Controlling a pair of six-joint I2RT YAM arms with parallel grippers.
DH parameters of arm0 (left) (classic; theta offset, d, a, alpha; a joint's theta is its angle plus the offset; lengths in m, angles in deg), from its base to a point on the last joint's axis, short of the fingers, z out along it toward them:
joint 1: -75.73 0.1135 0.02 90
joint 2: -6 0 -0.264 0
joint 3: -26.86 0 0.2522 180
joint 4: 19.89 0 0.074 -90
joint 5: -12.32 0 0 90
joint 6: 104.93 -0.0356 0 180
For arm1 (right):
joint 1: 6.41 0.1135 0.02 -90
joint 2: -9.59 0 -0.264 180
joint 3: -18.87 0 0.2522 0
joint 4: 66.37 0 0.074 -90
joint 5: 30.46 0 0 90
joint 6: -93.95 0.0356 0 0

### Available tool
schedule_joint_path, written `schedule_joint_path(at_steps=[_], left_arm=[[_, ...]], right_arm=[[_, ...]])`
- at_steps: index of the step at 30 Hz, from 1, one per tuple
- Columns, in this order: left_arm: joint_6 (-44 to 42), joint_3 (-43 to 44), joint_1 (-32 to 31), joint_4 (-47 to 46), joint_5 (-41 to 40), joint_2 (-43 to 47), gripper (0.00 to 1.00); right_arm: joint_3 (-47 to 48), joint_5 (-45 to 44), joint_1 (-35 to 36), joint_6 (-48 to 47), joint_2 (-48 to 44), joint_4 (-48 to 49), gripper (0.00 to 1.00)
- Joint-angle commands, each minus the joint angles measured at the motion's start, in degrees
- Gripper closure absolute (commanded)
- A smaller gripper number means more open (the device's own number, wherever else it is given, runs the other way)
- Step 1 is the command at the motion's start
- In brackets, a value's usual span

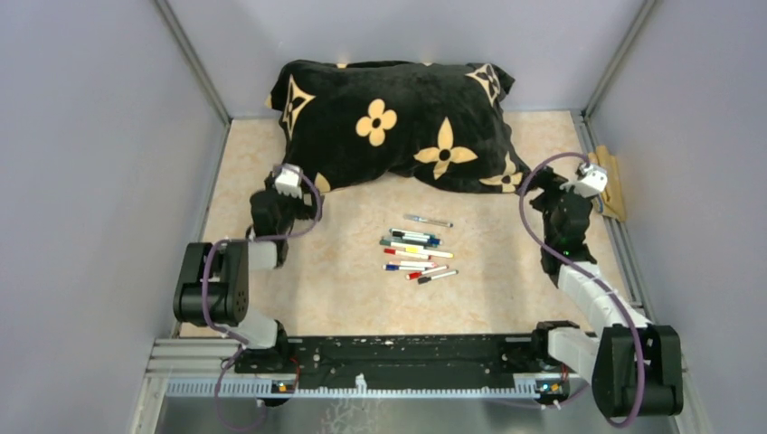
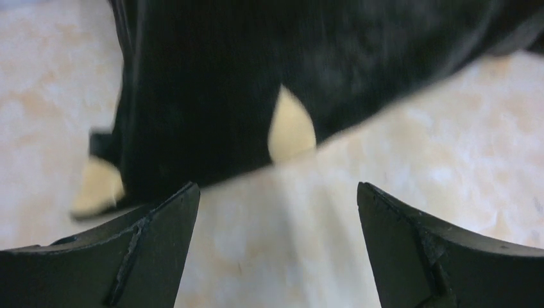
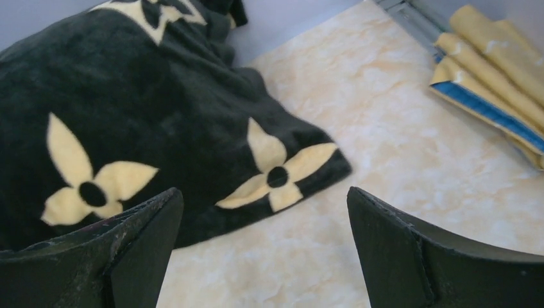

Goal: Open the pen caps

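My jaws: both wide, empty | slim white-barrelled plastic pens (image 1: 416, 251), desk centre: likely light, slick | grip barrel and small coloured cap (image 1: 389, 250).

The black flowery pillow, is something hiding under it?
The pillow lies on the marbled tabletop, which shows along its edges. Anything beneath it is covered, so I cannot tell. The pens lie apart, in front.

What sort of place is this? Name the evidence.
Probably a robot test cell: grey walls box in a marble-look tabletop, left arm and right arm sit on a rail, pens lie before a black flower-print pillow.
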Motion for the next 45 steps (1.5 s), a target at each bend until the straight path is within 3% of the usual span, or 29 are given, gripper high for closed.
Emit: schedule_joint_path(at_steps=[1,4,8,13,19,23,36,45], left_arm=[[-1.64,19.84,0.50,34.56,3.64,1.25,0.01],[-2.56,27.25,2.13,47.10,6.76,0.45,0.01],[-2.34,28.22,3.55,52.77,11.77,4.69,0.01],[-3.05,28.76,4.01,60.39,17.24,10.92,0.01],[-6.18,30.94,4.12,69.09,21.81,14.20,0.01],[-8.74,30.39,4.12,72.21,23.74,14.57,0.01],[-12.12,31.53,4.12,78.75,27.40,14.20,0.01],[-13.67,31.89,4.12,80.27,27.92,14.05,0.01]], right_arm=[[7.62,15.00,-0.28,5.00,3.10,-12.41,0.01],[11.77,15.64,6.57,-1.41,6.59,-15.60,0.01],[14.79,16.22,15.82,-11.18,12.82,-14.92,0.01],[18.78,24.12,19.22,-16.72,23.54,-13.18,0.02],[23.48,26.17,23.72,-21.81,31.48,-15.99,0.10],[21.74,25.53,29.13,-24.15,31.27,-14.68,0.15],[26.48,26.10,33.85,-26.06,38.18,-17.39,0.54],[25.27,26.10,35.71,-27.37,39.60,-17.01,0.60]])
